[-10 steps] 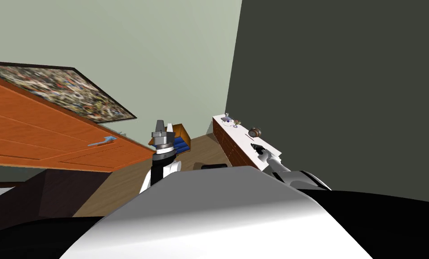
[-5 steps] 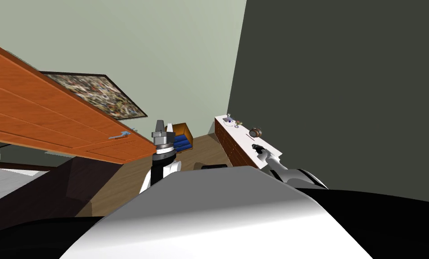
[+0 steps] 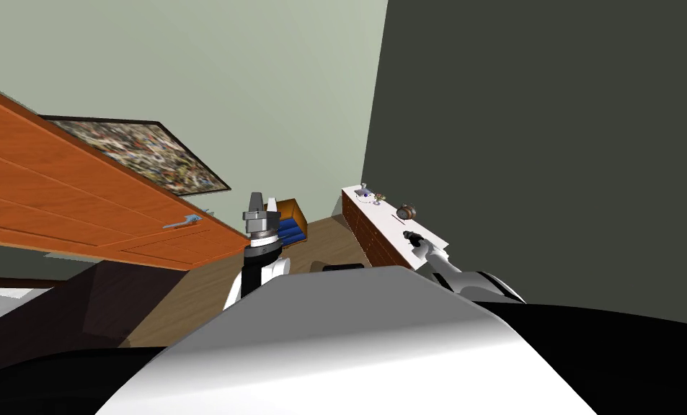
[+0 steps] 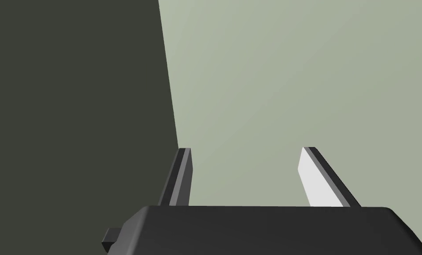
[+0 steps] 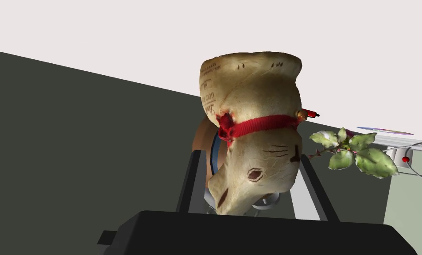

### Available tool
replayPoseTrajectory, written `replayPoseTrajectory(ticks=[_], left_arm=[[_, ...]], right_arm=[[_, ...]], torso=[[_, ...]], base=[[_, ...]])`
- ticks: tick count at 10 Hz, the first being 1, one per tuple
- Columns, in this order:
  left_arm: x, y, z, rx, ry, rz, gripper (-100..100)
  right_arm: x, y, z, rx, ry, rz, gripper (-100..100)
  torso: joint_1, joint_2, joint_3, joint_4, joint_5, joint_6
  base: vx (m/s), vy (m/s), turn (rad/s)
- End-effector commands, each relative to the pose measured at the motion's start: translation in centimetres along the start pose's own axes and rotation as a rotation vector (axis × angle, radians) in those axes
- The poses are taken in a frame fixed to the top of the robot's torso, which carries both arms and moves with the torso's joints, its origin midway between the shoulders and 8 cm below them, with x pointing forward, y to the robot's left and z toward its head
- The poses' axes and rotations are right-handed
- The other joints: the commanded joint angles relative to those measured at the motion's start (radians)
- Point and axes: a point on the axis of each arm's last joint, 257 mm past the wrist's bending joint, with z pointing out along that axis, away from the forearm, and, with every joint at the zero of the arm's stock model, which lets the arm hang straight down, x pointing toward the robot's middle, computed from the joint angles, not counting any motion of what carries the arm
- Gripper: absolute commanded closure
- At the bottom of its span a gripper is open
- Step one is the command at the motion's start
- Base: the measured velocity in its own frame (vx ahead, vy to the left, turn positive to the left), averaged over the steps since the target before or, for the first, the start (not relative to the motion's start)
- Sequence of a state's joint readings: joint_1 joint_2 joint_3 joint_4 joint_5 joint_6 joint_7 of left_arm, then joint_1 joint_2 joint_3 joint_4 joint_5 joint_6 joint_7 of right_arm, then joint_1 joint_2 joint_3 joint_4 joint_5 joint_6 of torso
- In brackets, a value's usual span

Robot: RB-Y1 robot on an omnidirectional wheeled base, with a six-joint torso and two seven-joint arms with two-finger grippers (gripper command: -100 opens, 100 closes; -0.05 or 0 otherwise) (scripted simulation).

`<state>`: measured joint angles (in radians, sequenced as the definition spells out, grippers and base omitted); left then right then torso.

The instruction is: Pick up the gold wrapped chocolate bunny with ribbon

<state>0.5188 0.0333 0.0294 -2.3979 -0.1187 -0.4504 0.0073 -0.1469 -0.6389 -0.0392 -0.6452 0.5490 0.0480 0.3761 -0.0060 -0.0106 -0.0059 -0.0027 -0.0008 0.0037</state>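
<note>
The gold-wrapped bunny [image 5: 254,133] with a red ribbon round its neck sits between the fingers of my right gripper [image 5: 249,152], which flank its head and are shut on it. Its base lies toward the white top of the dresser [image 5: 117,26]; I cannot tell whether it touches. In the head view my right gripper [image 3: 407,235] hovers over the near end of that dresser [image 3: 385,220], by the dark wall. My left gripper [image 3: 260,196] is raised in front of my chest, and its fingers [image 4: 245,150] stand open with nothing between them.
Behind the bunny stand a round brown clock [image 3: 406,212] and a leafy sprig [image 5: 354,150]. Small items sit at the dresser's far end [image 3: 365,192]. An orange door [image 3: 82,209] juts in at the left. A brown box with blue contents [image 3: 287,223] stands on the wooden floor.
My head view swung slightly, so the door and the picture shifted at the left. Both arms keep their places, and the right gripper stays over the dresser.
</note>
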Motion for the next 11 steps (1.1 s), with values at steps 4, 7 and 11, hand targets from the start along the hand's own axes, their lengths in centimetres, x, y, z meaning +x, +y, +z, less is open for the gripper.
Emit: replayPoseTrajectory(ticks=[4,7,11], left_arm=[[0.0,0.0,0.0,0.000,0.000,0.000,0],[0.0,0.0,0.0,0.000,0.000,0.000,0],[0.0,0.0,0.0,0.000,0.000,0.000,0]], right_arm=[[0.2,0.8,-1.3,-0.085,-0.024,-0.087,100],[0.5,2.3,-2.6,-0.172,-0.041,-0.153,100],[0.7,5.1,-4.5,-0.283,-0.064,-0.214,100]], torso=[[0.001,-0.004,-0.003,-0.001,0.000,-0.004],[0.002,-0.003,-0.002,-0.001,0.000,-0.001],[0.004,-0.008,-0.005,-0.002,0.000,-0.004]], base=[[0.187,0.028,-0.289],[0.200,0.038,-0.348],[0.217,0.075,-0.357]])
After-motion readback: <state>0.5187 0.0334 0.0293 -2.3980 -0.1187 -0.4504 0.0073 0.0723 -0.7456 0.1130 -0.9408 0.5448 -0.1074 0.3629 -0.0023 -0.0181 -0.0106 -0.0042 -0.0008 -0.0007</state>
